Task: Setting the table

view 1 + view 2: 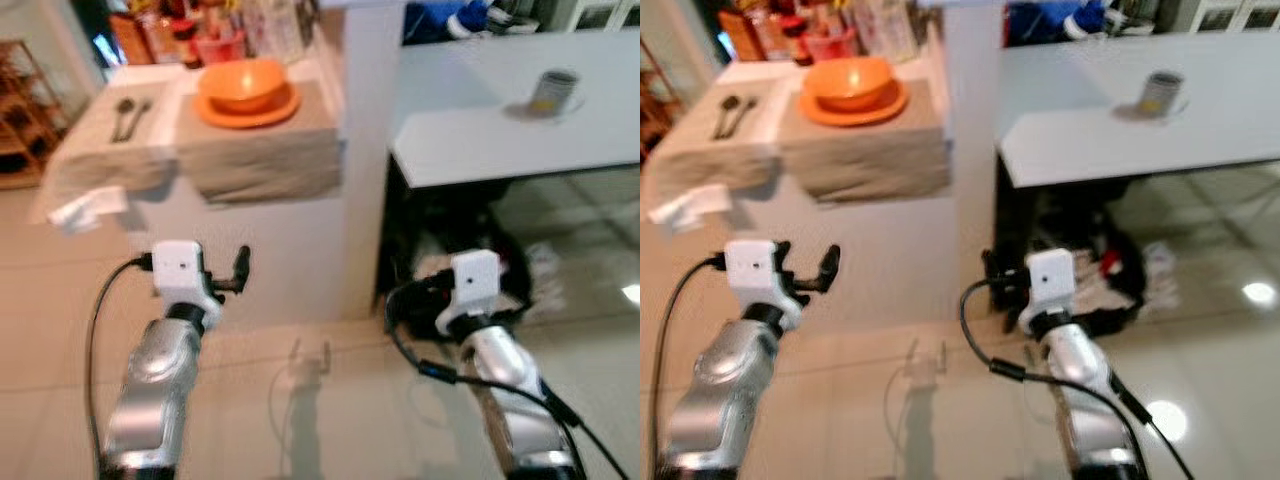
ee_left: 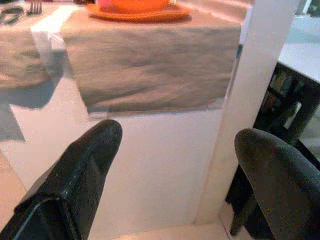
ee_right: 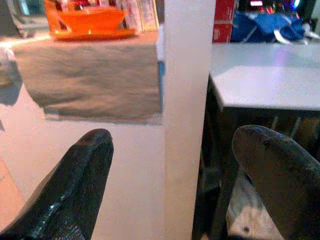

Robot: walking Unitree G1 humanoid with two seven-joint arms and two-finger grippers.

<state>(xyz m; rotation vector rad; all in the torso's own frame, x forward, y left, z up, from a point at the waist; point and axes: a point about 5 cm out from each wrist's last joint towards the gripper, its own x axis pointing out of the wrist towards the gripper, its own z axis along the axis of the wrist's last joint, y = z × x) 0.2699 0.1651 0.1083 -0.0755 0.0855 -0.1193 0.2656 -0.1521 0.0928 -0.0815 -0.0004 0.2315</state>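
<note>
An orange bowl (image 1: 243, 83) sits on an orange plate (image 1: 250, 113) on a beige placemat (image 1: 262, 152) draped over the white counter's front edge. To its left, a spoon and fork (image 1: 127, 117) lie on a second beige mat. A grey mug (image 1: 555, 92) stands on the white table (image 1: 500, 150) to the right. My left gripper (image 1: 234, 272) is open and empty, held low in front of the counter, below the placemat (image 2: 150, 65). My right gripper (image 1: 997, 283) is also open and empty, low beside the white pillar (image 3: 187, 75) at the table's dark underside.
A white pillar (image 1: 372, 150) separates counter and table. Bottles and jars (image 1: 200, 30) crowd the counter's back. A white cloth (image 1: 85, 208) hangs off the left mat. Bags and clutter (image 1: 520, 260) lie under the table. A wooden shelf (image 1: 22, 110) stands far left. Glossy tile floor (image 1: 330, 420) lies below.
</note>
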